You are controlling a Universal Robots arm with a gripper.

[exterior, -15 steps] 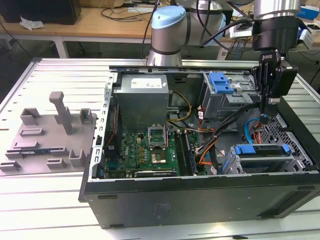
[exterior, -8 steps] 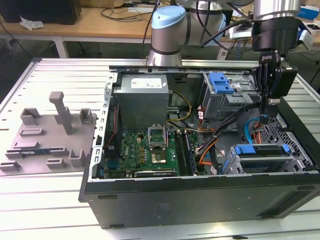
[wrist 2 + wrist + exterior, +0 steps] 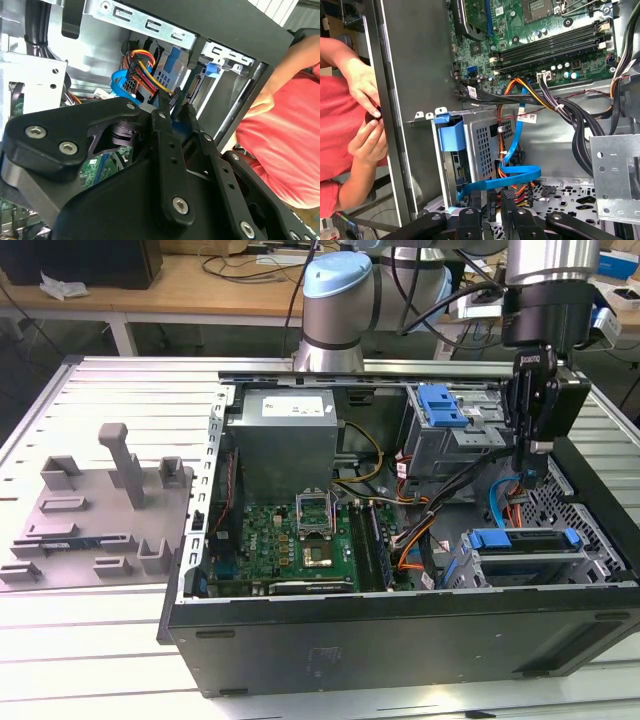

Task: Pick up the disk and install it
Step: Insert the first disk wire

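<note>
Gripper [image 3: 530, 472], fingers closed on a cable connector, hung above the disk [image 3: 525, 540] in the case's [image 3: 400, 640] corner; the first wrist view added a person's hands [image 3: 367, 125].

Silver disk [image 3: 524, 540], blue-bracketed, flat inside computer case [image 3: 400, 640]

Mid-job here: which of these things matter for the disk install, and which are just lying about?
Job: disk in its blue bracket; hand close above it; open computer case.
Lying about: grey plastic stand beside the case; blue clip; person in red.
</note>
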